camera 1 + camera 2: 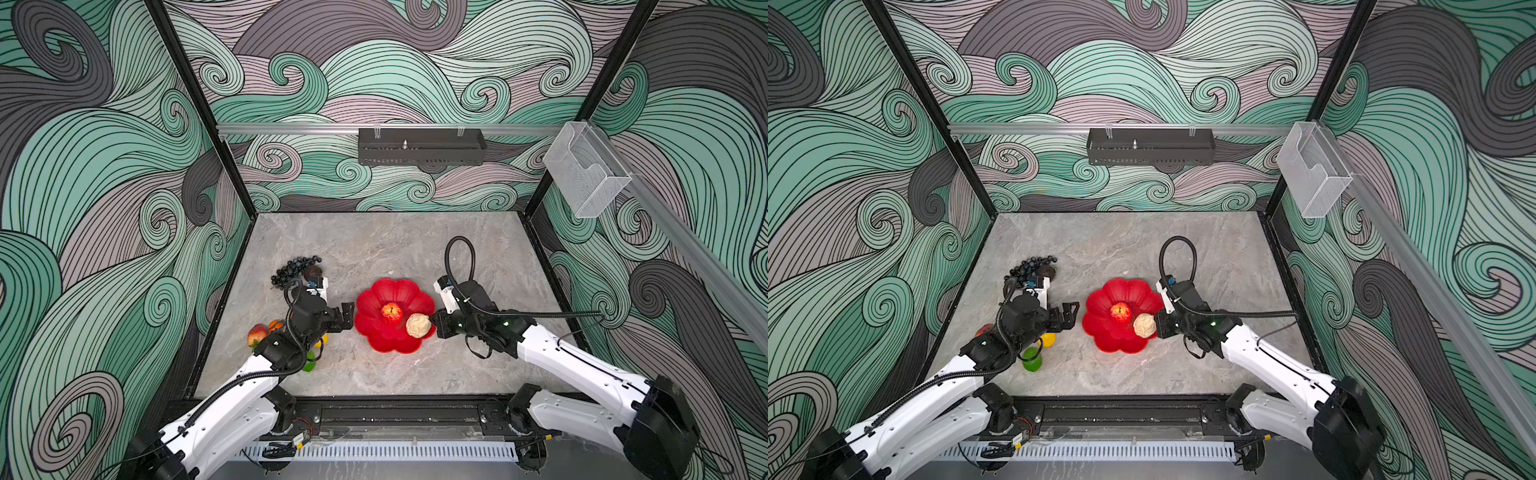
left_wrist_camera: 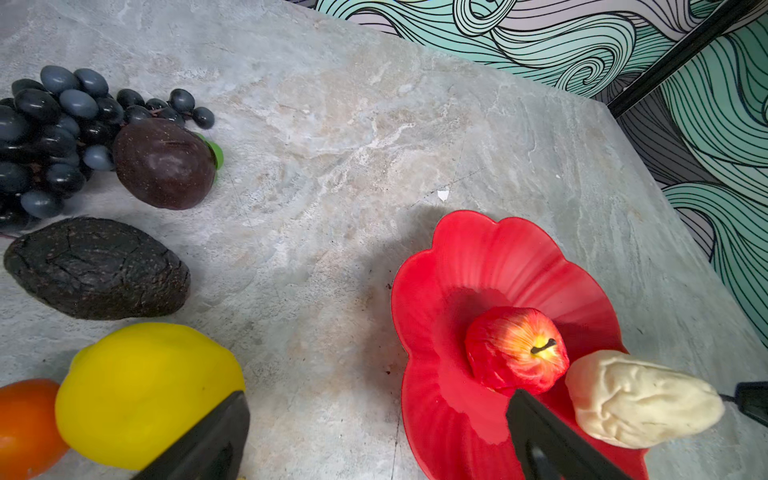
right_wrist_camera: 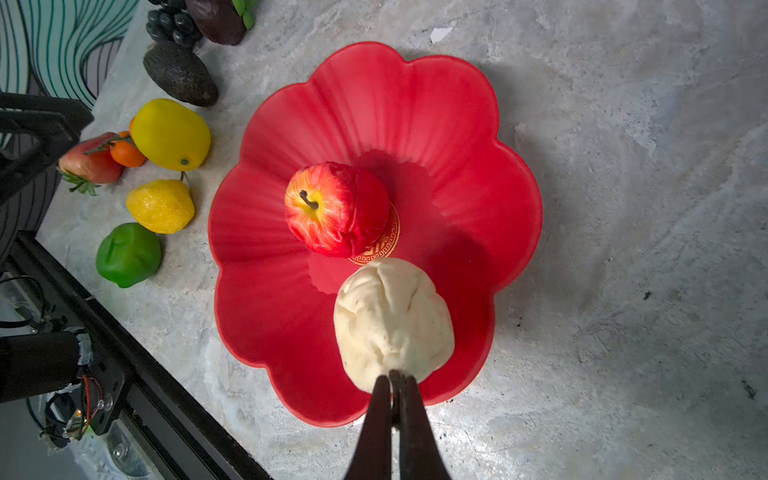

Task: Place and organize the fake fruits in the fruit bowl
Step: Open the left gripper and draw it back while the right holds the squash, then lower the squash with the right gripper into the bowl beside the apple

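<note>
We find the right gripper [image 3: 397, 376] clamped on the pear's [image 3: 392, 320] stem end; the pear's long axis runs straight ahead of it, over the bowl [image 3: 415, 104], toward the apple [image 3: 328, 208]. The left gripper [image 1: 344, 319] stands apart, empty, beside the opposite rim.

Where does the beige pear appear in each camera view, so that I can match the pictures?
Top view: pear over the red bowl's right side.
Top view: same spot.
Left wrist: beside the apple, above the bowl.
Right wrist: directly ahead of the shut right gripper, over the bowl.
Shared landmark: the red apple in the bowl's middle.
</note>
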You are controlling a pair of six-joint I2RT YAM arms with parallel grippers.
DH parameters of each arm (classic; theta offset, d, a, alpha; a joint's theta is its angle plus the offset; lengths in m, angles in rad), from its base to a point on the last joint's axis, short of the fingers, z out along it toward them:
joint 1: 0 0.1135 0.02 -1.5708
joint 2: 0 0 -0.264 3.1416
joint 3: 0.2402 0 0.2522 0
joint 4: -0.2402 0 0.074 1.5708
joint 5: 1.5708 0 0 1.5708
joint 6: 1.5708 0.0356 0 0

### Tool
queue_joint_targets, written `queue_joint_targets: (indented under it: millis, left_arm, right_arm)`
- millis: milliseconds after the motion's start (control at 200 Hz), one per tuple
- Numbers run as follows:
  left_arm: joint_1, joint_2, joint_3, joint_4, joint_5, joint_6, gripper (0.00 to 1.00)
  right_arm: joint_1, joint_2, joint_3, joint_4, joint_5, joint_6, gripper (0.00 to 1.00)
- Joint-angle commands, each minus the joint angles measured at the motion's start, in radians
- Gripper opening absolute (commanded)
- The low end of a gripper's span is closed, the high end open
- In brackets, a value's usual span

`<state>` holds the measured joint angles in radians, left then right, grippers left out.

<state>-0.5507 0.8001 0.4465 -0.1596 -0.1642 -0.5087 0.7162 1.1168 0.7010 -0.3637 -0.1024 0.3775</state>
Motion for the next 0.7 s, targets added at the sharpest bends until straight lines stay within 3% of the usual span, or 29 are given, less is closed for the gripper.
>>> queue_joint_targets:
  millis: [0, 265, 695]
  left_arm:
    - [0.006, -0.018, 0.021, -0.001, -0.022, 0.008, 0.99]
    - [0.005, -0.040, 0.019, -0.022, -0.050, 0.011, 0.99]
    - [0.006, -0.018, 0.020, -0.013, -0.049, 0.011, 0.99]
  right_arm:
    - [0.020, 0.056, 0.056, -0.009, 0.040, -0.009, 0.00]
    - [0.061, 0.236, 0.176, -0.065, 0.075, -0.071, 0.00]
    - [0.109, 0.288, 0.256, -0.090, 0.136, -0.112, 0.00]
